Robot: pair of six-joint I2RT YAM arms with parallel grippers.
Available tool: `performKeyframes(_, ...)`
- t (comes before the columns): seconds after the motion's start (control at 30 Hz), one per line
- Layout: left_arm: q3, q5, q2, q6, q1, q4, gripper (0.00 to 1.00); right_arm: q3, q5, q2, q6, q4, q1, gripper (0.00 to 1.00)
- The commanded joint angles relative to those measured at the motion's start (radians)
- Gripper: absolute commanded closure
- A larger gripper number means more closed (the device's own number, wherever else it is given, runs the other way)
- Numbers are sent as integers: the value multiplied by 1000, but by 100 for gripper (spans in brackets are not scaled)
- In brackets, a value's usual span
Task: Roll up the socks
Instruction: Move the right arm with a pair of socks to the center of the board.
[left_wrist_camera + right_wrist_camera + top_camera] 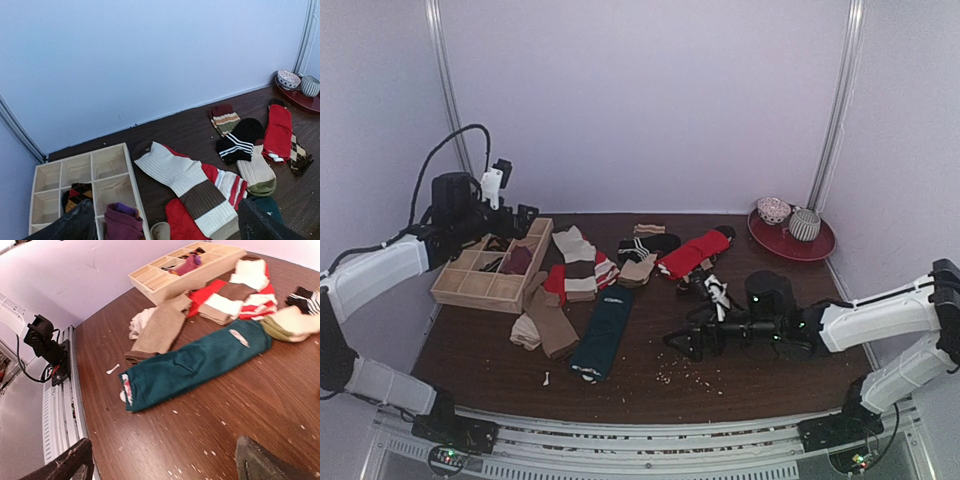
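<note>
Several socks lie loose across the middle of the table. A dark teal sock (603,330) (200,357) lies flat nearest the front. Beside it are tan socks (548,322) (159,330), a white-and-brown striped sock (578,262) (190,185), a red sock (692,253) (277,127) and a black sock with white stripes (648,245) (240,140). My left gripper (520,222) (165,230) hangs open above the wooden tray, holding nothing. My right gripper (682,342) (165,465) is open and low over bare table, right of the teal sock and apart from it.
The wooden divided tray (470,285) (125,170) at left holds a rolled argyle pair (77,194) and a purple-maroon roll (120,222). A red plate (815,245) with a bowl and cup sits back right. Crumbs and a small white scrap (113,369) dot the front of the table.
</note>
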Motion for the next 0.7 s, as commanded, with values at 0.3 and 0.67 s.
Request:
performKeyframes(0.3, -343, -181, -221, -161, -147, 160, 2, 412, 95, 515, -533, -45, 298, 8)
performKeyframes(0.67, -387, -210, -270, -180, -150, 145, 2, 557, 210, 722, -599, 22, 304, 16)
